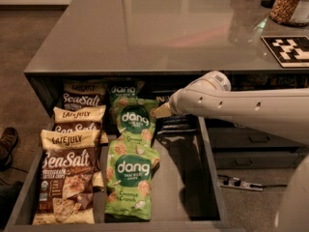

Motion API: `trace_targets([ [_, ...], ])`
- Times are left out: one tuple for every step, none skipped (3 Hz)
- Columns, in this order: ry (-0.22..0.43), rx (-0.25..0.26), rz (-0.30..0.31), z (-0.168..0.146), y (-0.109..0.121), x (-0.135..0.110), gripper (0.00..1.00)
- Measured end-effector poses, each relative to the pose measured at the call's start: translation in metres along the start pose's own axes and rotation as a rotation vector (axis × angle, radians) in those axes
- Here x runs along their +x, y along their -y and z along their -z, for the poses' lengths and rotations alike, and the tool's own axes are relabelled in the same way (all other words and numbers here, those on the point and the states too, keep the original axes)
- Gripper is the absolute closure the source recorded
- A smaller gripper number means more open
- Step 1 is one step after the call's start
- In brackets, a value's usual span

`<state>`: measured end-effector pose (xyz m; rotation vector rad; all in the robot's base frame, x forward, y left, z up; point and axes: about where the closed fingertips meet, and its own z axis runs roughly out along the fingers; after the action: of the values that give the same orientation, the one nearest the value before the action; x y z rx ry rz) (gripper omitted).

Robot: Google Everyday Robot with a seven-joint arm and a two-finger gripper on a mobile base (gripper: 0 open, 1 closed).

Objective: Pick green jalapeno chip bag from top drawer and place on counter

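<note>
Countertop first: the large glossy grey countertop [159,28] filled the upper frame, and its broad near part looked to me like a ready set-down spot. Below it the wide dark grey top drawer [186,178] stood pulled out, open to access from above. The white robot arm [241,108] reached in from the right, low under the counter edge and aimed at the drawer's back right corner. I read that as an approach to the target. The dark navy chip bag with white lettering [175,123] lay there at the rear, partly hidden under the arm. The gripper [161,111] sat at the arm's tip, over the bag's left edge; I could not tell whether it was spread or closed.

Surroundings: brown-and-cream Sea Salt bags [67,178] filled the left column and bright green dang bags [131,182] the middle one, the rear green bag just beside the gripper. I judged that bag and the counter's overhang the main obstructions to a lift. A black-and-white marker tile [288,50] lay on the counter at right, well apart.
</note>
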<state>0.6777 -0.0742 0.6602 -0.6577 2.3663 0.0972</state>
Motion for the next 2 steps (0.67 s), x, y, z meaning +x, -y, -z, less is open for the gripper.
trace_targets([
  [-0.014, 0.001, 0.001, -0.0019, -0.0007, 0.0016, 0.32],
  [-0.015, 0.0, 0.004, -0.0021, -0.0013, 0.0012, 0.35],
])
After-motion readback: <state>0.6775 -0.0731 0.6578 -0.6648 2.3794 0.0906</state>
